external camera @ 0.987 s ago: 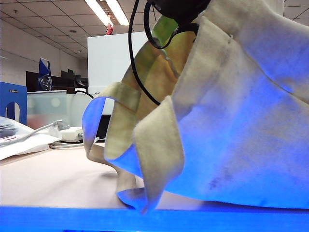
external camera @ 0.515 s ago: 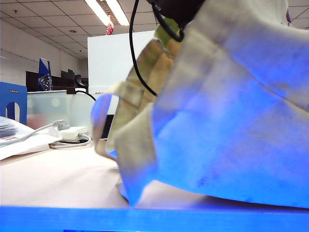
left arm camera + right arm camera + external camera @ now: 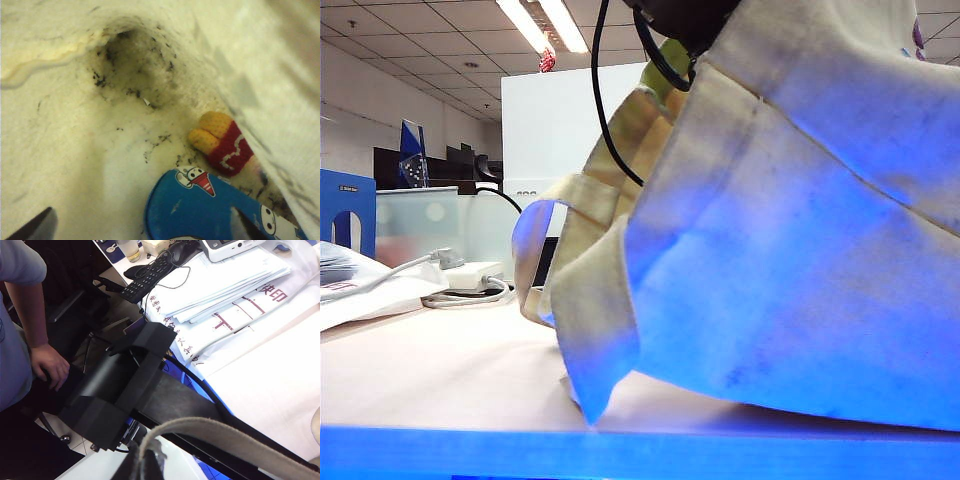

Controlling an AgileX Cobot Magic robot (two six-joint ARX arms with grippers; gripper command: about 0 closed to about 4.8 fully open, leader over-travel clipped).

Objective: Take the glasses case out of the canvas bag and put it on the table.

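Observation:
The canvas bag (image 3: 790, 230) stands raised on the table (image 3: 440, 370), its cream cloth filling the right of the exterior view. A black arm part (image 3: 685, 18) with cables sits at the bag's mouth. Inside the bag, the left wrist view shows the blue glasses case (image 3: 200, 205) lying on the cloth floor. My left gripper (image 3: 142, 231) is open just above it, one fingertip (image 3: 35, 227) off to the side and the other (image 3: 241, 225) over the case. My right gripper (image 3: 148, 462) is shut on the bag's strap (image 3: 225, 437), holding it up.
A small yellow and red knitted toy (image 3: 222, 142) lies beside the case in the bag. White cables and an adapter (image 3: 470, 278) and papers (image 3: 360, 290) lie at the table's far left. A person (image 3: 22, 315), a keyboard (image 3: 150, 275) and stacked papers (image 3: 225, 285) are beyond the table.
The bag's front fold has swung and flattened, its hanging strap loop has shifted slightly right, and the black arm part at the bag's mouth has turned.

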